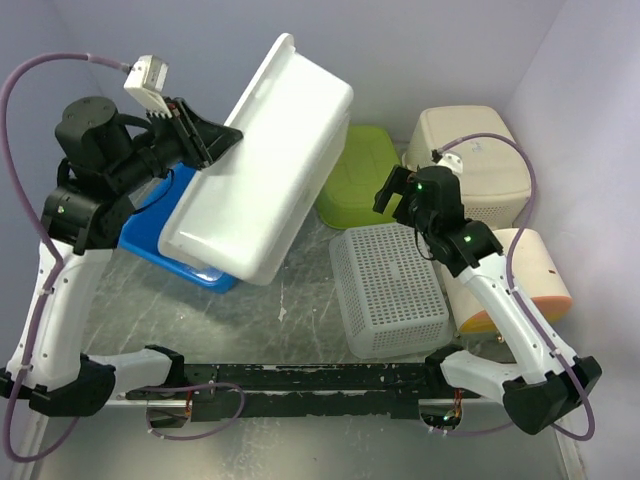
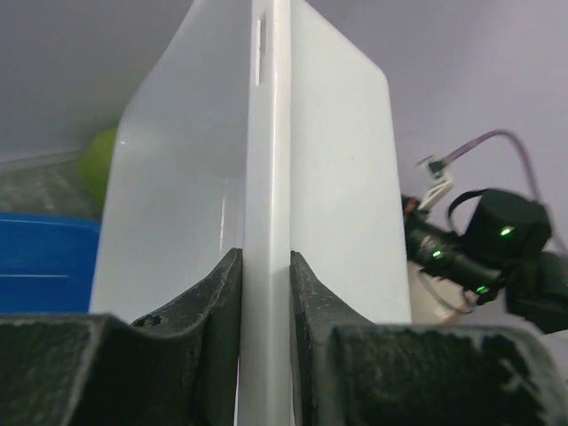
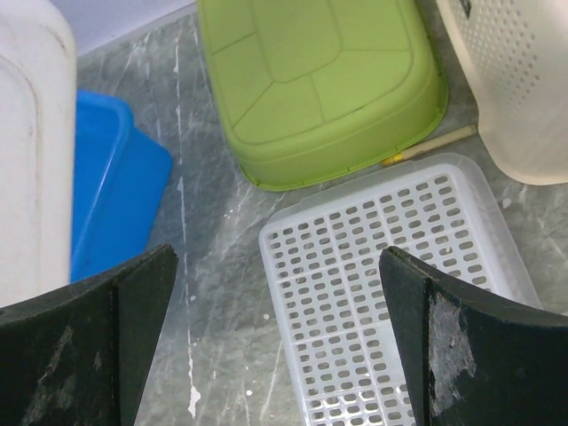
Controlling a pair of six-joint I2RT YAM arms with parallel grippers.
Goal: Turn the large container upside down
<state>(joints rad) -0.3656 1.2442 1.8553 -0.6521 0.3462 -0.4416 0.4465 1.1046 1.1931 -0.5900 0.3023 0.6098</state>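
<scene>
The large white container is tipped up on its long side, lifted off the table, its base facing up and right. My left gripper is shut on its rim; in the left wrist view the rim runs upright between both fingers. My right gripper is open and empty, hovering over the table between the green tub and the white perforated basket. The white container's edge shows at the left of the right wrist view.
A blue tray lies under the white container. A green tub lies upside down behind, and a white perforated basket lies upside down in the middle. A cream basket and a cream-orange bin stand at the right.
</scene>
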